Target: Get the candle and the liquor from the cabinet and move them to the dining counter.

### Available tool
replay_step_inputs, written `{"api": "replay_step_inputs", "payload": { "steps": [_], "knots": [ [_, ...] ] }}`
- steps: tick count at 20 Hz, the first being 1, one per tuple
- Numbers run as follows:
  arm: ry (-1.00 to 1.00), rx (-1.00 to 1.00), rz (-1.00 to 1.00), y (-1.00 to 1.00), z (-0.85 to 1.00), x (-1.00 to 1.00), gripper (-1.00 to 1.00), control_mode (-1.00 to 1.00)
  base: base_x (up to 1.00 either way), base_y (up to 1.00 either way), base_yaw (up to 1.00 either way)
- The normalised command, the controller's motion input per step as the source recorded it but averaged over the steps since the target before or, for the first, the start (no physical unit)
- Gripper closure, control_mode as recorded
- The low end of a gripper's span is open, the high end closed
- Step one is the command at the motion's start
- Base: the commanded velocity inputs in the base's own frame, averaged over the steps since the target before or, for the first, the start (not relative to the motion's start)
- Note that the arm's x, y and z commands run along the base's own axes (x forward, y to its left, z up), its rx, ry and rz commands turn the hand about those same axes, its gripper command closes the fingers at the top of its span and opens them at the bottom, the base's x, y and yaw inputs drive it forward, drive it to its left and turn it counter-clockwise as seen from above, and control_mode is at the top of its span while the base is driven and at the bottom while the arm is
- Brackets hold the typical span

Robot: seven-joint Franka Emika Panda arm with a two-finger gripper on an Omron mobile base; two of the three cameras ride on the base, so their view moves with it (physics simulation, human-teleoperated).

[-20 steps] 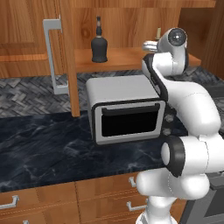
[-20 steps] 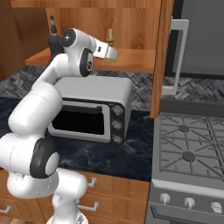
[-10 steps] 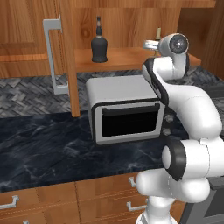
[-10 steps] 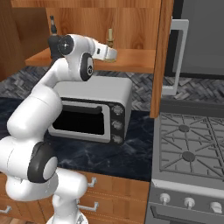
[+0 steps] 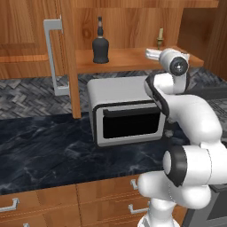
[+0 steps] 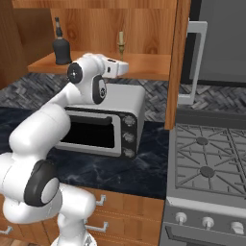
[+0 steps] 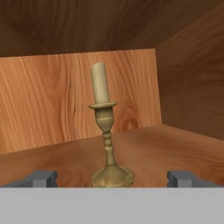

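gripper (image 7: 112,178) is sitting wide open right in front of the candle (image 7: 106,131), liquor (image 5: 100,43) standing far left in the cabinet (image 5: 133,59)

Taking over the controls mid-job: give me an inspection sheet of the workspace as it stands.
Surface: cabinet shelf open, both doors swung aside.
Job's things: candle upright near the shelf's right back corner; liquor upright toward the left; both not yet moved.
Clutter: toaster oven on the dark counter below the shelf.
Tool: open, level with the candle's base, fingers either side, not touching.
Cables: nothing seen.
Surroundings: stove to the right; drawers under the counter.
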Motion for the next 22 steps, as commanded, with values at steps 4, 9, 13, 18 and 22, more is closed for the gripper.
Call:
{"api": "replay_step_inputs", "payload": {
  "steps": [4, 9, 13, 18, 22],
  "knots": [
    [-0.03, 0.0, 0.0, 0.0, 0.0, 0.0, -1.0, -1.0, 0.0, 0.0, 0.0],
    [0.0, 0.0, 0.0, 0.0, 0.0, 0.0, -1.0, -1.0, 0.0, 0.0, 0.0],
    [0.0, 0.0, 0.0, 0.0, 0.0, 0.0, -1.0, -1.0, 0.0, 0.0, 0.0],
    [0.0, 0.0, 0.0, 0.0, 0.0, 0.0, -1.0, -1.0, 0.0, 0.0, 0.0],
    [0.0, 0.0, 0.0, 0.0, 0.0, 0.0, -1.0, -1.0, 0.0, 0.0, 0.0]
  ]
}}
